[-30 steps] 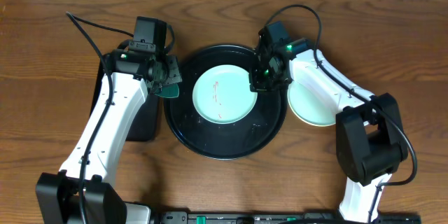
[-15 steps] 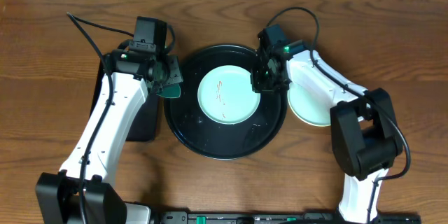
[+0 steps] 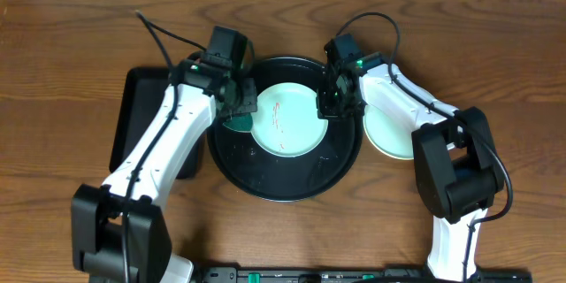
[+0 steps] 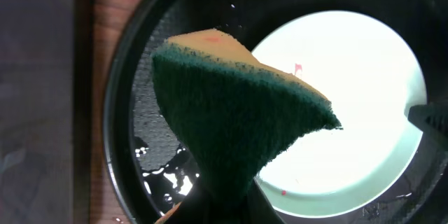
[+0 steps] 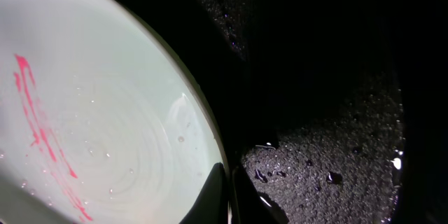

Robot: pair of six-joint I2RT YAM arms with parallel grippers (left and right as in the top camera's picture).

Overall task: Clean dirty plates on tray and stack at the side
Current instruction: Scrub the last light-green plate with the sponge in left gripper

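A light aqua plate (image 3: 287, 120) with thin red smears lies in the round black tray (image 3: 265, 181). My right gripper (image 3: 331, 106) is shut on this plate's right rim; in the right wrist view the fingers (image 5: 227, 196) pinch the rim of the plate (image 5: 91, 112). My left gripper (image 3: 232, 104) is shut on a green and yellow sponge (image 4: 238, 112), held over the plate's left edge (image 4: 350, 98). A pale mint plate (image 3: 393, 133) rests on the wood right of the tray.
A rectangular black tray (image 3: 141, 124) lies left of the round tray, partly under my left arm. The round tray's floor (image 5: 329, 112) is wet with droplets. Bare wood tabletop (image 3: 71, 71) surrounds everything.
My left arm has swung right from the rectangular tray, bringing the sponge over the plate's left edge. The plate has shifted slightly right in the tray with my right gripper.
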